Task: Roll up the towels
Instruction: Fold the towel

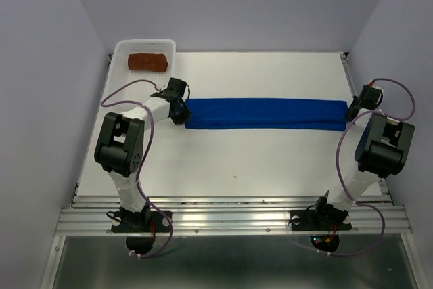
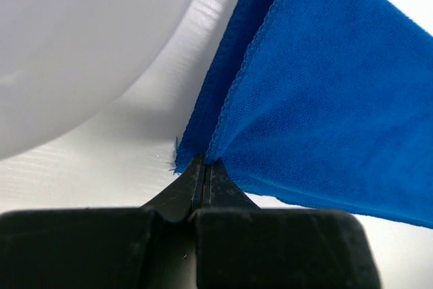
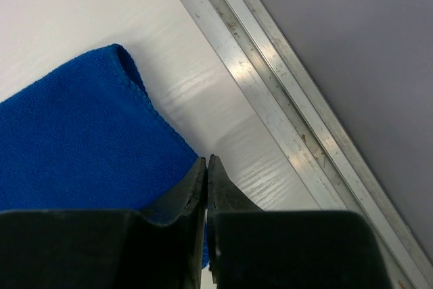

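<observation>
At the far left the brown towel [image 1: 147, 62] lies in the white basket [image 1: 122, 49] as a small bundle, so I think that one is done. My left fingers [image 2: 186, 194] pinch tight on the left corner of the blue towel [image 1: 264, 113], which lies on the desk [image 1: 257, 160] as a long flat strip, not rolled yet. My right fingers [image 3: 189, 187] are pressed together on the edge of its right end.

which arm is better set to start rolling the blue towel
Neither clearly: the left gripper is shut on the blue towel's left end corner, and the right gripper is also shut on the cloth, at the right end.
</observation>
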### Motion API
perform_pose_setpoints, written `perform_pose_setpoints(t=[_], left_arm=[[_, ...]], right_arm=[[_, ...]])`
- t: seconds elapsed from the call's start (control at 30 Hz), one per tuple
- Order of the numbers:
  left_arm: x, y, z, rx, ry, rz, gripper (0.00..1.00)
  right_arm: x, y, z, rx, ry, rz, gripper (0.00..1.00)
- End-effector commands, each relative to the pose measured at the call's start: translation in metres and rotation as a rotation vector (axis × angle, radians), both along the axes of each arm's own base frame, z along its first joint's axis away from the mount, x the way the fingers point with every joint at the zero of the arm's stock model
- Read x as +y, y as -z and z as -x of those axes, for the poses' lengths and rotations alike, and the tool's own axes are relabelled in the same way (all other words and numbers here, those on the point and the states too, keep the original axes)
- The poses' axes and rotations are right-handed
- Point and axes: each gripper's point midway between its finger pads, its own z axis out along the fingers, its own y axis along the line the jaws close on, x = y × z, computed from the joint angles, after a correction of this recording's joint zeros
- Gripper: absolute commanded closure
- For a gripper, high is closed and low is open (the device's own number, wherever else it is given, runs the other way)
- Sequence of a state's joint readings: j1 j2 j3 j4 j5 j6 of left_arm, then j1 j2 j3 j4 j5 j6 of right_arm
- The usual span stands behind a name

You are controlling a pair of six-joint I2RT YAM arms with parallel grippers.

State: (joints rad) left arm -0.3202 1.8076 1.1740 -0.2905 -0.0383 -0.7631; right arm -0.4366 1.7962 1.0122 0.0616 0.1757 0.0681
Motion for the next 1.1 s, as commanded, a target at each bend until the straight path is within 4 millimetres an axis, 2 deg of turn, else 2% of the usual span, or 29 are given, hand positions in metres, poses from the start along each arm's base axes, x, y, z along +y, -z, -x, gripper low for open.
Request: perform_pose_setpoints(t=[0.0,0.13,0.2,0.27,0.3,0.43,0.47,0.5,0.53,0.6,0.63,0.67,0.7,0.73,0.77,0.83,0.9,0.97,1.03,1.07], left_arm=[[0.008,0.0,0.004,0.035,-0.007,-0.033,1.0],[0.013,-0.004,0.01,0.054,-0.016,-0.057,0.98],[0.014,-0.006,0.014,0.066,-0.009,-0.062,0.88],[0.015,-0.009,0.019,0.076,-0.009,-0.064,0.78],[0.015,-0.01,0.02,0.078,-0.006,-0.066,0.66],[0.013,-0.028,0.022,0.059,0.004,-0.064,0.55],[0.011,-0.038,0.021,0.041,0.011,-0.061,0.52],[0.01,-0.043,0.021,0.031,0.013,-0.062,0.48],[0.009,-0.048,0.021,0.025,0.02,-0.062,0.45],[0.0,-0.064,0.015,-0.014,0.033,-0.051,0.37],[-0.005,-0.069,0.014,-0.025,0.047,-0.038,0.32],[-0.011,-0.079,0.007,-0.057,0.065,-0.024,0.07],[-0.015,-0.085,0.003,-0.072,0.077,-0.013,0.05],[-0.019,-0.088,0.0,-0.081,0.089,-0.006,0.05],[-0.025,-0.095,-0.006,-0.099,0.101,0.0,0.04],[-0.033,-0.103,-0.015,-0.125,0.117,0.011,0.04],[-0.039,-0.096,-0.02,-0.12,0.14,0.015,0.03],[-0.047,-0.089,-0.028,-0.121,0.157,0.025,0.03],[-0.056,-0.077,-0.031,-0.09,0.184,0.054,0.03],[-0.057,-0.073,-0.032,-0.085,0.189,0.058,0.03]], right_arm=[[-0.009,0.004,0.003,-0.007,0.05,0.004,0.93],[-0.011,0.0,0.006,0.004,0.069,0.007,0.86],[-0.01,-0.001,0.011,0.011,0.094,-0.002,0.84],[-0.01,-0.004,0.014,0.016,0.105,-0.004,0.6],[-0.01,-0.008,0.016,0.013,0.112,-0.004,0.46],[-0.005,-0.017,0.024,0.034,0.123,-0.027,0.39],[0.001,-0.019,0.024,0.033,0.102,-0.049,0.35],[0.004,-0.031,0.022,0.007,0.087,-0.055,0.32],[0.009,-0.036,0.021,-0.004,0.062,-0.066,0.21],[0.023,-0.046,0.014,-0.045,-0.012,-0.109,0.12],[0.029,-0.059,0.012,-0.078,-0.051,-0.114,0.02],[0.044,-0.064,0.007,-0.104,-0.124,-0.159,0.0],[0.05,-0.07,0.005,-0.121,-0.151,-0.175,0.0],[0.056,-0.078,0.003,-0.143,-0.177,-0.191,0.0],[0.07,-0.083,-0.002,-0.162,-0.237,-0.223,0.0],[0.08,-0.087,-0.006,-0.185,-0.261,-0.254,0.0],[0.093,-0.086,-0.011,-0.199,-0.293,-0.304,0.0],[0.107,-0.076,-0.013,-0.187,-0.331,-0.363,0.0],[0.111,-0.062,-0.015,-0.167,-0.326,-0.407,0.0],[0.111,-0.064,-0.016,-0.171,-0.323,-0.41,0.0]])
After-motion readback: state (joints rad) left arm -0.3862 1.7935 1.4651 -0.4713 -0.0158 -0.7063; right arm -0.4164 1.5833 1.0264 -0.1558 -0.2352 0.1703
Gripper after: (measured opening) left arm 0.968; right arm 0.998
